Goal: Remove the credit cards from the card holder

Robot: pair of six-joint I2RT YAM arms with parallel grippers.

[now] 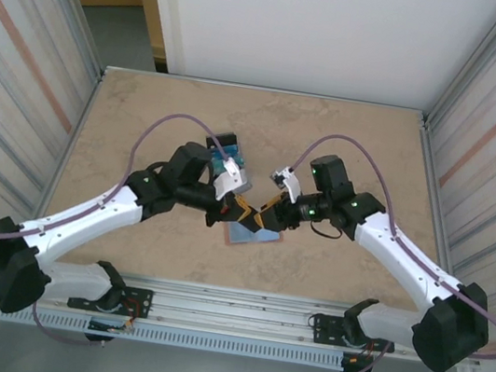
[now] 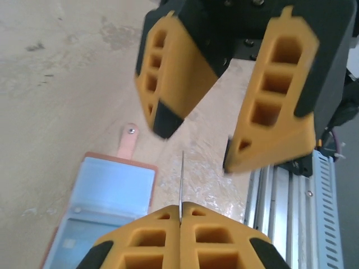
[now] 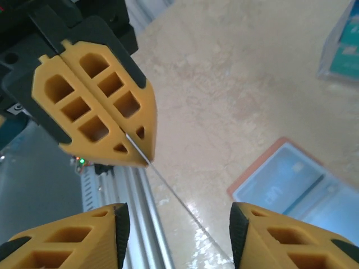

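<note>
My left gripper [image 2: 180, 210] is shut on a credit card [image 2: 181, 179], which I see edge-on as a thin line, so its colour cannot be told. The same card [image 3: 179, 204] runs from the left gripper's closed tips [image 3: 134, 147] into the gap of my right gripper [image 3: 179, 224]. The right gripper is open, its fingers apart on either side of the card without touching it. Both grippers meet tip to tip [image 1: 246, 212] [image 1: 268, 216] high above the card holder [image 1: 254, 235]. The salmon-pink card holder [image 2: 106, 196] lies open on the table, blue-grey lining up, its tab [image 2: 129, 143] pointing away.
A fanned pile of blue and teal cards [image 1: 230, 159] lies on the table behind the left wrist, also at the upper right in the right wrist view [image 3: 343, 45]. The metal rail of the table's near edge [image 2: 280, 196] runs close by. Corrugated walls [image 1: 22, 65] flank the table.
</note>
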